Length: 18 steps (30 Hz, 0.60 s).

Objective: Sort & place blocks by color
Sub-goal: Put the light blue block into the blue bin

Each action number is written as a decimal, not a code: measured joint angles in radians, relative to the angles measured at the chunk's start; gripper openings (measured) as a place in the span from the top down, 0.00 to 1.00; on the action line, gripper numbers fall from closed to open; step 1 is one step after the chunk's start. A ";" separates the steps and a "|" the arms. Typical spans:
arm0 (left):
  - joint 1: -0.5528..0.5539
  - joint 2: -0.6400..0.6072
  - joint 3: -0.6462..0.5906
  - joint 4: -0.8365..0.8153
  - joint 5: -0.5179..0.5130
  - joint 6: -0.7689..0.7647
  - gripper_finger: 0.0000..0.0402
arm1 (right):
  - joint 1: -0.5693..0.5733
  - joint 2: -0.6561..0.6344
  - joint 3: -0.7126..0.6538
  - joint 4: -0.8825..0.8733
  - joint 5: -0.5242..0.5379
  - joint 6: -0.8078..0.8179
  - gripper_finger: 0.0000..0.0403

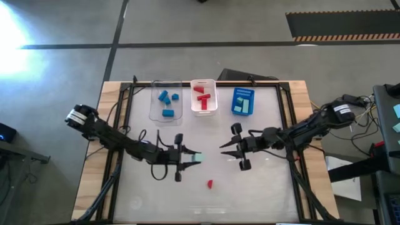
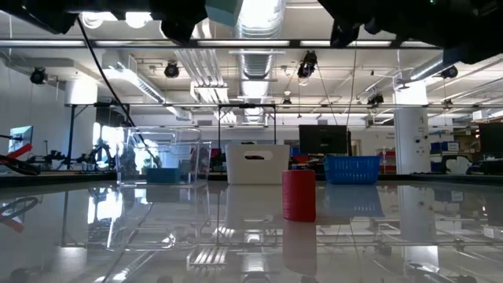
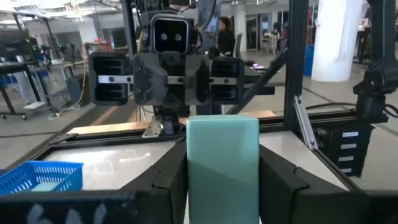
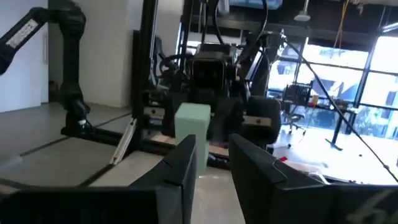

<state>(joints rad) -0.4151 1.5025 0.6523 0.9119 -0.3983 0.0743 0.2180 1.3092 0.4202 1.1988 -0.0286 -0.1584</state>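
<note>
Facing the right gripper (image 1: 226, 147), whose fingers are spread empty, the left gripper (image 1: 187, 157) clamps a mint-teal block (image 1: 197, 157) mid-table, seemingly for handover.

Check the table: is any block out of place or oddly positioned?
One red block stands alone on the table, apart from the white bin holding the other reds. The left gripper holds a mint-teal block in mid-air. Binned blocks look sorted.
</note>
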 joint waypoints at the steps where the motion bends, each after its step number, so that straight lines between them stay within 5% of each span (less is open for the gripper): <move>1: 0.001 0.000 -0.013 0.020 0.000 0.002 0.71 | 0.000 0.016 0.017 -0.001 0.002 0.004 0.78; 18: 0.044 0.002 -0.024 0.049 0.001 0.064 0.71 | -0.002 0.243 0.326 -0.095 0.002 0.008 0.39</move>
<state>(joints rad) -0.3713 1.5043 0.6281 0.9611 -0.3977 0.1387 0.2157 1.5526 0.7465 1.1038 -0.0265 -0.1509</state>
